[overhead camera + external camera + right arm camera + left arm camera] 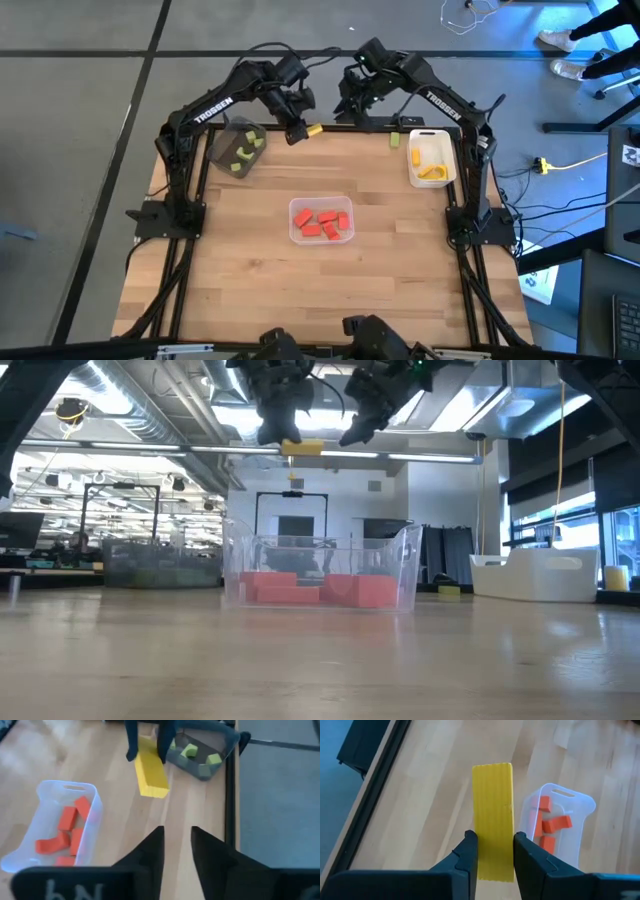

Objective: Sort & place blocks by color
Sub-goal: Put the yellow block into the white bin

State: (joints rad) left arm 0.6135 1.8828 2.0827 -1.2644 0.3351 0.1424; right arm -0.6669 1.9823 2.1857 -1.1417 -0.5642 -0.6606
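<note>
A long yellow block (492,815) hangs high above the table's far middle, with my left gripper (495,851) shut on it; it also shows in the high view (314,130) and the low view (302,448). My right gripper (177,840) stands open just to the right of it (347,103), nothing between its fingers, pointing at the block (150,767). Red blocks (322,222) lie in the clear tray, light green blocks (243,150) in the dark grey tray, yellow blocks (430,165) in the white tray. My left gripper pinches the yellow block's two long sides (492,862) between its two fingers, near one end. The fingers slant downward, and the block sticks out sideways from them, across their line. It is lifted clear of the table, its free end (492,770) unsupported.
The clear tray (294,207) sits mid-table, the dark grey tray (222,140) at the far left, the white tray (428,135) at the far right. A small light green piece (394,140) lies near the far edge. Bare wood spreads across the near half.
</note>
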